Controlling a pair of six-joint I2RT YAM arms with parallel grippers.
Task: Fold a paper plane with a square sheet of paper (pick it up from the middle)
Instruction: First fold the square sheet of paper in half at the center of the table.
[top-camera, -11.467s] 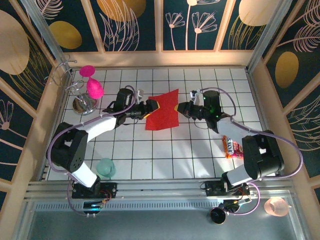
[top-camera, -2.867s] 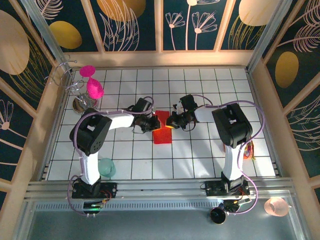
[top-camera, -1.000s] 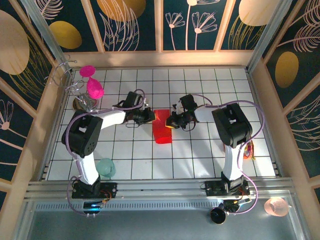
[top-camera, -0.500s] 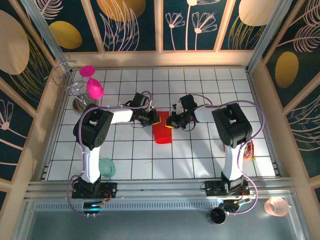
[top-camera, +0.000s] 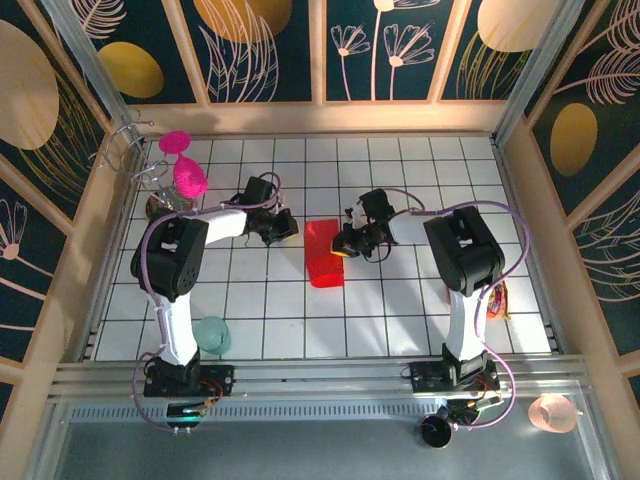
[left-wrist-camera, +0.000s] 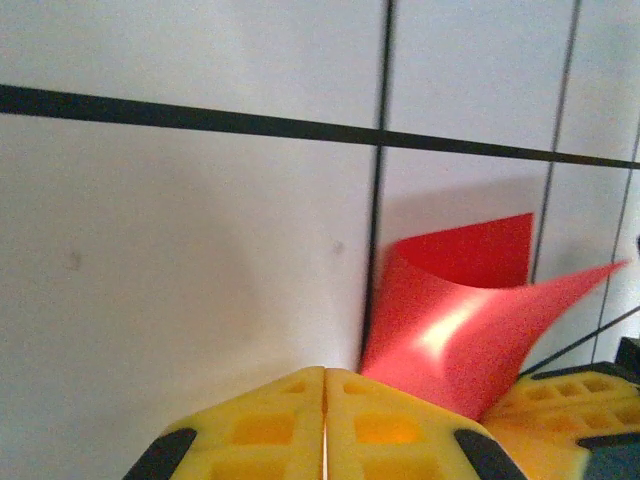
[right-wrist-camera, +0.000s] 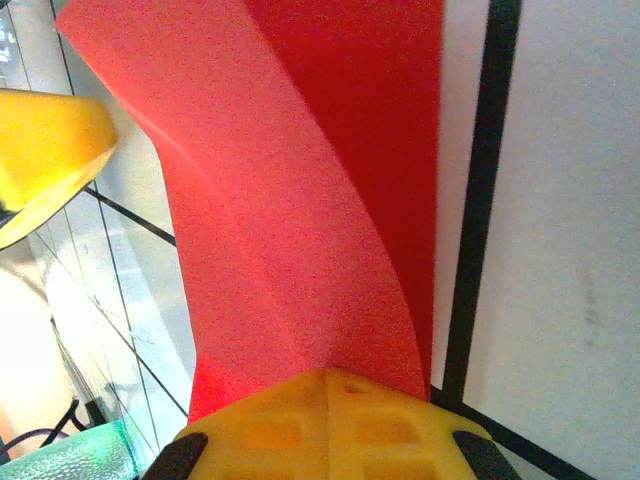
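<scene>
Left gripper (top-camera: 289, 228), jaws closed on nothing, had drawn back from the folded square sheet of paper (top-camera: 322, 256) on the middle of the tiled table (top-camera: 400, 320). That left the right gripper (top-camera: 344, 244) alone pinching its right edge, and the curled fold likely still needed pressing.

Bright even light, blurred wrist close-ups

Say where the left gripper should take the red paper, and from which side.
Best grip the red paper on its raised left edge, coming low from the left. The right gripper is shut on the right edge, and the left side curls off the tiles, a lip for the left gripper, now shut.
</scene>
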